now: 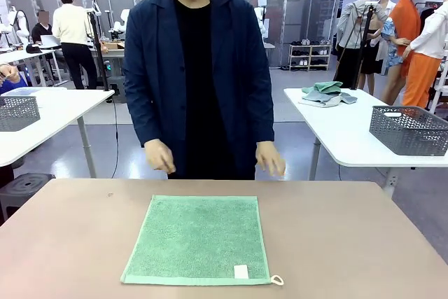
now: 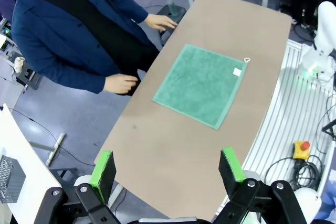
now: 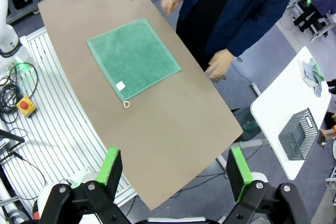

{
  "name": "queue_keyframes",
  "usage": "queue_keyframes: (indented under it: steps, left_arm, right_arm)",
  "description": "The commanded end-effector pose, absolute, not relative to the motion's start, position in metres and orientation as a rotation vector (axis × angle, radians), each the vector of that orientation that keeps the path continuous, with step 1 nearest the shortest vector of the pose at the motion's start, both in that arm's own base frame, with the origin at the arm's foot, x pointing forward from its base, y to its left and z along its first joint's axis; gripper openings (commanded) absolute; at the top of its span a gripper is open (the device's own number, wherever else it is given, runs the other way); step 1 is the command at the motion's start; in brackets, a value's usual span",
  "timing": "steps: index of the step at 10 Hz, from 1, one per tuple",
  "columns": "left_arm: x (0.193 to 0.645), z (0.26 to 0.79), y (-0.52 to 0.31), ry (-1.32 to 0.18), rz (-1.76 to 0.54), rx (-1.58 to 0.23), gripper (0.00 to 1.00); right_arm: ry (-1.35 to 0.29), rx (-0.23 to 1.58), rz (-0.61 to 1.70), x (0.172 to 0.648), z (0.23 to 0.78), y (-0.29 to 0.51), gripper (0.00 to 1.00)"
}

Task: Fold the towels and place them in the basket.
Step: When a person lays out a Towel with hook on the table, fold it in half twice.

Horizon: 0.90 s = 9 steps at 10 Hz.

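Hovering high over one end of the brown table (image 2: 236, 30), the left gripper (image 2: 167, 156) has its green-padded jaws spread wide with nothing between them; the right gripper (image 3: 174, 153) hangs over the opposite end, its jaws likewise wide apart and empty. Beside the table on the robot's side runs a white ribbed platform (image 3: 63, 124) with loose black cables and a yellow box with a red button (image 3: 25, 105). The tabletop is matte, plain and smooth. On its middle, somewhat closer to the far edge, lies the green towel (image 1: 199, 239), spread flat and fully unfolded, near-square, its sides roughly in line with the table's. It is mid-green terry with a narrow hem all round; a small white label (image 1: 241, 271) sits just inside the near corner on the robot's right, and a pale loop (image 1: 277, 280) pokes out from that corner onto the bare table. At the far edge stands a person in a dark blue jacket over a black top, one hand (image 1: 161, 155) and the other hand (image 1: 270, 157) held low just past the table, both apart from the towel. Beyond, on a grey floor, a white side table (image 1: 350, 138) on the right carries a heap of green and grey-blue cloths (image 1: 325, 93) and a grey lattice basket (image 1: 409, 129); another white table (image 1: 56, 113) on the left bears a second lattice basket (image 1: 17, 112). Farther off are glass partitions and people at workbenches.
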<state>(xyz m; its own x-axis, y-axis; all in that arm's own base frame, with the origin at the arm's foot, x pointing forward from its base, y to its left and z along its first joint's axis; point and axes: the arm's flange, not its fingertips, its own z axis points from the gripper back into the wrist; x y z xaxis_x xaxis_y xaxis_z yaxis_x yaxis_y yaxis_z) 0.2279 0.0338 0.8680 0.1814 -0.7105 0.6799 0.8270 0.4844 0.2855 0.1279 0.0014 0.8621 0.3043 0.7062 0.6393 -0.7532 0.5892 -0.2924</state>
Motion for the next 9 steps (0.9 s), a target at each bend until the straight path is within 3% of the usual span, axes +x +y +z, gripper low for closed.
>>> queue_keyframes:
  steps: [1,8,9]
  left_arm:
    - [0.227,0.869,0.033,-0.863,-1.094,-0.158,1.0]
    - [0.228,0.868,0.034,-0.861,-1.092,-0.16,1.0]
    - [0.244,0.868,0.001,-0.801,-1.191,-0.116,1.0]
  right_arm:
    - [-0.82,0.067,0.969,0.125,0.864,0.001,1.0]
    - [-0.81,0.066,0.967,0.128,0.862,0.001,1.0]
    - [-0.736,0.042,1.094,0.155,0.869,0.027,1.0]
